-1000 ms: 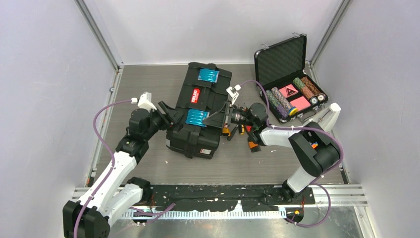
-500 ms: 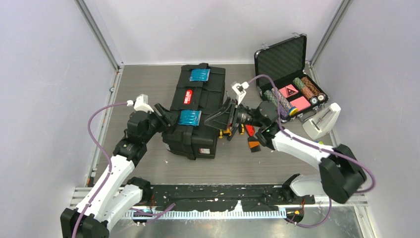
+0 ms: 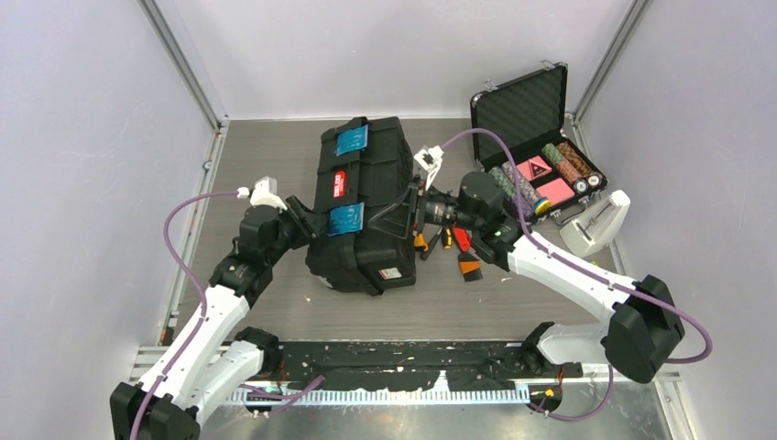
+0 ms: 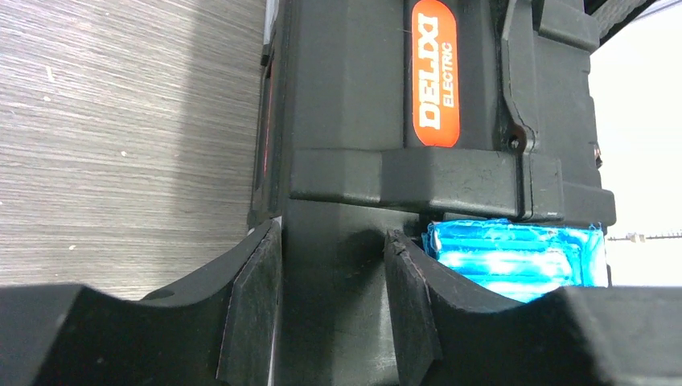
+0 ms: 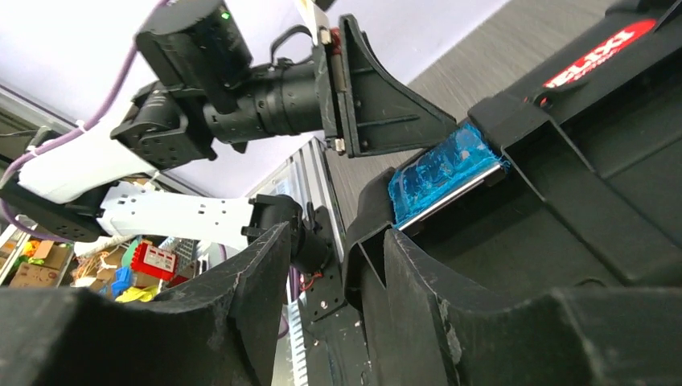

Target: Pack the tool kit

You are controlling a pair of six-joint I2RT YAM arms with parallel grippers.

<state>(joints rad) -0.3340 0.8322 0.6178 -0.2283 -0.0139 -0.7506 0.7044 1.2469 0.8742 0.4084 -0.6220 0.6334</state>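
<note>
The toolbox (image 3: 362, 215) has just turned slightly! A second ago it lay a little more slanted on the desk (image 3: 275, 156); now its long side runs almost straight away from the arms, mid-desk, lid shut. The left gripper (image 3: 310, 220) sits tight against its left flank by the near blue latch (image 3: 346, 220). Its jaws straddle a moulded black rib, but I cannot tell whether they are pinching it. The right gripper (image 3: 394, 218) is over the top of the box, jaws parted, grasping nothing.

By my reading, that squares the box up for opening, though packing has not begun. The small hand tools (image 3: 454, 243) lie loose on the desk just right of it.

The box is hard, matte, ribbed plastic with an orange-red label (image 4: 435, 72) and glossy translucent blue latches. The desk is brushed grey woodgrain. The foam-lined chip case (image 3: 536, 156) stands open, far right.
</note>
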